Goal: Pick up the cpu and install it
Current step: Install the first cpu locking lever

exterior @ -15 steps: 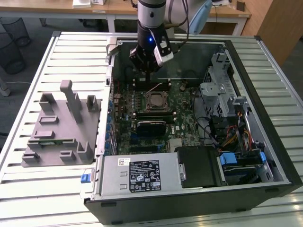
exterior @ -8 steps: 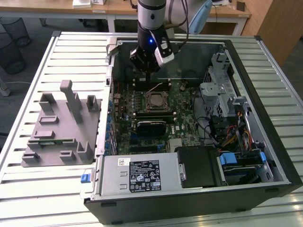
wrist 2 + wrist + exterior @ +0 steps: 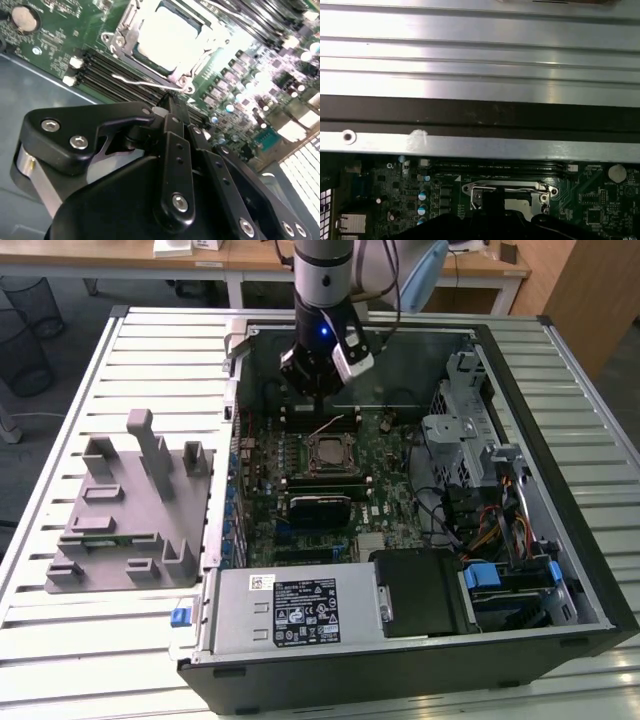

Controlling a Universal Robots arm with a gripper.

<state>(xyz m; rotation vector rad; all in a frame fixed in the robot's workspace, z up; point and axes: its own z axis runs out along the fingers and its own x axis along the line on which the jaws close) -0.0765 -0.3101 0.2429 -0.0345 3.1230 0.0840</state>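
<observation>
I'm seeing my hand [image 3: 172, 107] hovering empty, fingers pressed together, just above the cpu [image 3: 167, 37] sitting in the socket [image 3: 331, 453].

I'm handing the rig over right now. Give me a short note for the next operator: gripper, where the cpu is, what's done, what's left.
Gripper: over the open computer case, just behind the motherboard socket in the exterior view. It is shut, and nothing shows in it.
The cpu: lying flat inside the socket frame in the second wrist view, its silvery top exposed.
Done: cpu looks placed in the socket.
Left: the thin metal retention lever appears raised, so the socket may not be latched; confirm seating.
Grey fixture tray sits on the table at the exterior view's left.
</observation>
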